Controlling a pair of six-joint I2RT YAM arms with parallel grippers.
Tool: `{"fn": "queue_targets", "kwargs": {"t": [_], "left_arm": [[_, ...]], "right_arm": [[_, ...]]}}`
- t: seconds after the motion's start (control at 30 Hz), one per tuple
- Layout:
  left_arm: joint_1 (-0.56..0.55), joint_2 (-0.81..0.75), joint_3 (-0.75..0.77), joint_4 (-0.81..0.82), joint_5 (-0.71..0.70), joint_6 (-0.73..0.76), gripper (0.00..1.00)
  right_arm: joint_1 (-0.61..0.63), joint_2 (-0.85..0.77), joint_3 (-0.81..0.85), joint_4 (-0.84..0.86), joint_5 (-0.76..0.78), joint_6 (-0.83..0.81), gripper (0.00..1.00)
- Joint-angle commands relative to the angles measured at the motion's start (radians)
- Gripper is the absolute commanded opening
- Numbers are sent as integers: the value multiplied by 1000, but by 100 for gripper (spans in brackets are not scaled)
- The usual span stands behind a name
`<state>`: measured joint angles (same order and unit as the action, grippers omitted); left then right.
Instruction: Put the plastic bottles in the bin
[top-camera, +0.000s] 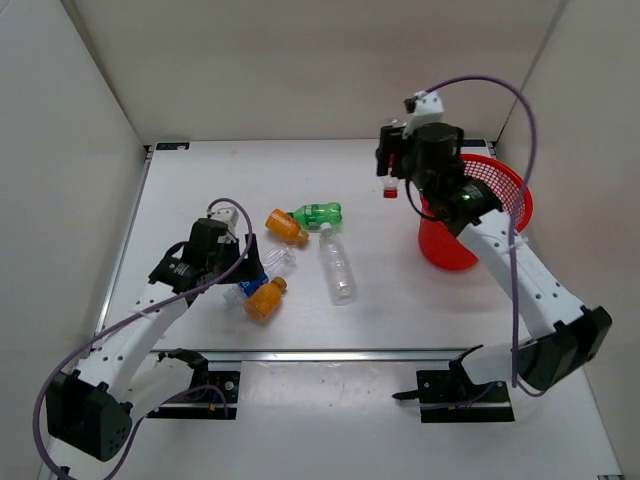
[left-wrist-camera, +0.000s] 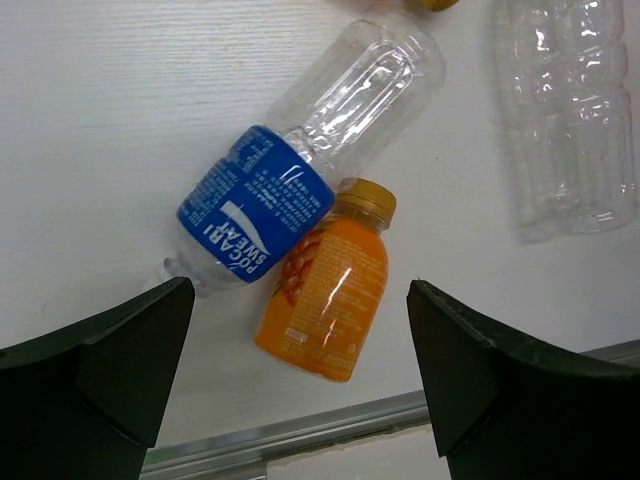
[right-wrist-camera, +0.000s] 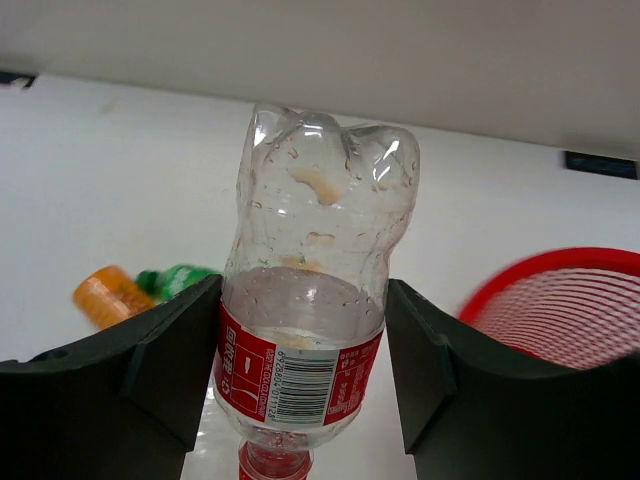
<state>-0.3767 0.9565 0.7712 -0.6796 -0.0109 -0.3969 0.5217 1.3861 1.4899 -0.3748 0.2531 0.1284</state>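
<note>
My right gripper (top-camera: 393, 168) is shut on a clear bottle with a red label and red cap (right-wrist-camera: 310, 300), holding it cap down in the air left of the red mesh bin (top-camera: 505, 185). The bin's rim (right-wrist-camera: 560, 262) shows at the right of the right wrist view. My left gripper (left-wrist-camera: 300, 330) is open and hovers over a blue-labelled clear bottle (left-wrist-camera: 270, 200) and a stubby orange bottle (left-wrist-camera: 325, 300) lying against it. In the top view, a second orange bottle (top-camera: 285, 226), a green bottle (top-camera: 318, 214) and a longer clear bottle (top-camera: 337, 265) lie at the table's middle.
White walls enclose the table on three sides. A metal rail (top-camera: 330, 353) runs along the near edge, just below the orange bottle in the left wrist view (left-wrist-camera: 300, 430). The bin stands at the right, close to the right wall.
</note>
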Motion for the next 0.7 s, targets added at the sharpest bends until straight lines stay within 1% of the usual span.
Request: {"fn": "queue_targets", "kwargs": {"t": [0.0,0.07,0.1,0.13,0.17,0.2,0.23,0.27,0.3,0.33,0.37,0.4,0.43,0.47,0.5,0.6,0.67], "left_arm": [[-51,53,48,53,50,21,99],[-109,108,68,86,77,35,99],[-158,151,100,86,54,44,99],[-197,175,127,81,46,53,99],[-218,213,140,80,45,68,98],[-225,250,157,74,48,73,99],[-228,254,174,65,57,72,99],[-222,281,178,64,58,70,99],[-215,292,183,61,68,75,99],[-220,294,186,58,63,78,98],[-231,301,197,58,62,70,99],[-231,312,200,64,61,78,98],[-243,317,209,68,81,75,99],[-252,324,226,66,74,76,99],[-254,326,230,64,66,69,98],[-249,340,261,78,69,38,99],[-283,363,298,100,59,30,98]], "right_arm": [[-98,-74,-36,2,81,-102,2],[-239,-116,-103,5,51,-98,2],[-282,-134,-111,-1,-4,-64,2],[-364,-153,-138,4,-71,-61,1],[-427,-157,-176,14,-110,-59,1],[-452,-170,-193,31,-154,-68,3],[-497,-170,-219,36,-188,-61,4],[-520,-168,-235,27,-205,-64,12],[-546,-161,-249,17,-215,-62,23],[-567,-156,-255,4,-198,-52,38],[-574,-153,-273,-10,-189,-53,48],[-586,-153,-279,-21,-184,-47,65],[-589,-156,-289,-24,-181,-44,80],[-594,-173,-293,-26,-190,-52,97],[-589,-180,-299,-21,-183,-50,99],[-611,-214,-286,-25,-180,-81,100],[-627,-235,-244,-67,-163,-95,99]]}}
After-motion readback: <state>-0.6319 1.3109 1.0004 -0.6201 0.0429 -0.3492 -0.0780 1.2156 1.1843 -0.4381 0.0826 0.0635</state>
